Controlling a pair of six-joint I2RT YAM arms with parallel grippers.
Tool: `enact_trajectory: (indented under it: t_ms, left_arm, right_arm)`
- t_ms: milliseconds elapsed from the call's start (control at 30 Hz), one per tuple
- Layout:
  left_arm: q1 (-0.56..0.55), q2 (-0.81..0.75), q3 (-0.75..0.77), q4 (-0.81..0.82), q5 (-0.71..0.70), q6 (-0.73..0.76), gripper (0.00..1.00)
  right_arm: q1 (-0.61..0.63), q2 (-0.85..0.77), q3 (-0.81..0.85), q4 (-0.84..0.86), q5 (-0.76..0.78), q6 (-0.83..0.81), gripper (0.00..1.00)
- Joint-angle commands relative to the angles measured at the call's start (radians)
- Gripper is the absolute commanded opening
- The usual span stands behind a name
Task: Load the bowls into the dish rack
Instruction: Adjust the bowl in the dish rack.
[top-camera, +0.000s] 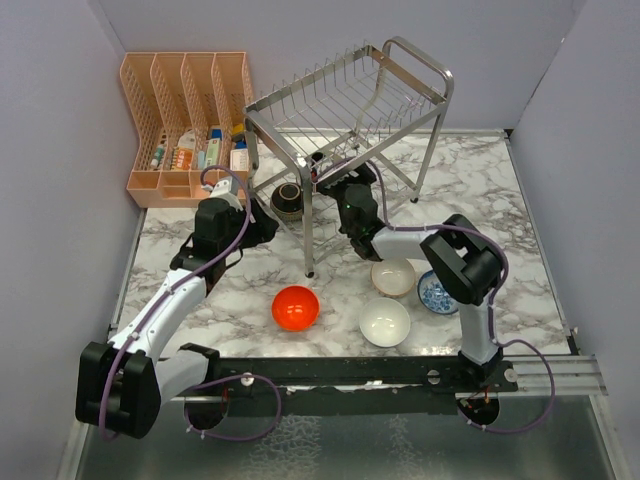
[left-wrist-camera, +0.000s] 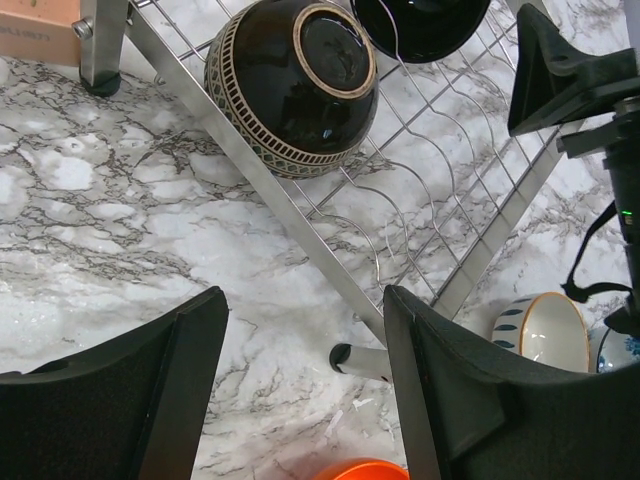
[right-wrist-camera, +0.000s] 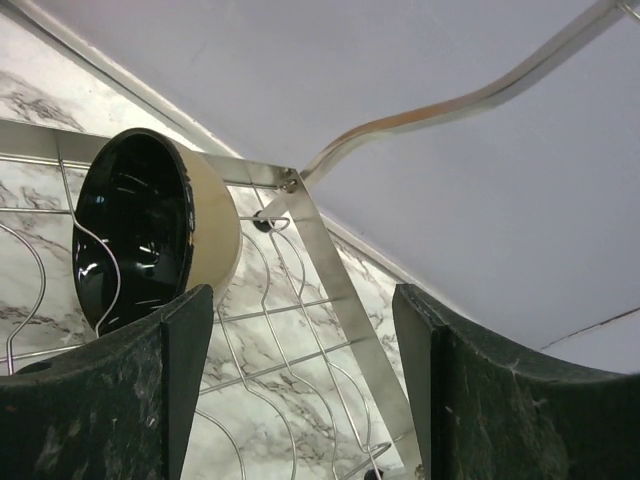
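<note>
The steel dish rack (top-camera: 418, 62) stands at the back. On its lower tier a dark brown patterned bowl (top-camera: 288, 201) (left-wrist-camera: 290, 85) lies tilted, and a bowl that is black inside and cream outside (right-wrist-camera: 150, 240) (left-wrist-camera: 420, 25) stands on edge. My left gripper (top-camera: 262, 226) (left-wrist-camera: 305, 400) is open and empty, just left of the rack's front leg (left-wrist-camera: 358, 360). My right gripper (top-camera: 335, 181) (right-wrist-camera: 300, 390) is open and empty under the upper tier, beside the black-inside bowl. On the table lie the red bowl (top-camera: 296, 307), the white bowl (top-camera: 385, 322), the beige bowl (top-camera: 393, 277) and the blue-patterned bowl (top-camera: 438, 292).
A peach slotted organiser (top-camera: 190, 120) with small bottles stands at the back left, close to the rack. Walls close the table on the left, back and right. The rack's lower wire shelf (right-wrist-camera: 320, 260) and frame bars (left-wrist-camera: 290, 220) lie right by both grippers.
</note>
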Motion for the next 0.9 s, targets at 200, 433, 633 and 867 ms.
enact_trajectory:
  t_ms: [200, 433, 633, 867]
  left_arm:
    - [0.008, 0.025, 0.046, 0.05, 0.05, -0.027, 0.67]
    - [0.008, 0.05, 0.066, 0.088, 0.053, -0.044, 0.66]
    - [0.01, 0.08, 0.046, 0.167, 0.076, -0.084, 0.64]
    - [0.014, 0.097, 0.0, 0.308, 0.071, -0.117, 0.58]
  right_arm:
    - [0.005, -0.185, -0.085, -0.31, -0.065, 0.279, 0.72]
    - [0.006, -0.293, -0.104, -0.549, -0.124, 0.45, 0.72]
    - [0.006, -0.392, -0.162, -0.679, -0.244, 0.585, 0.74]
    - [0.005, -0.441, -0.231, -0.689, -0.487, 0.714, 0.78]
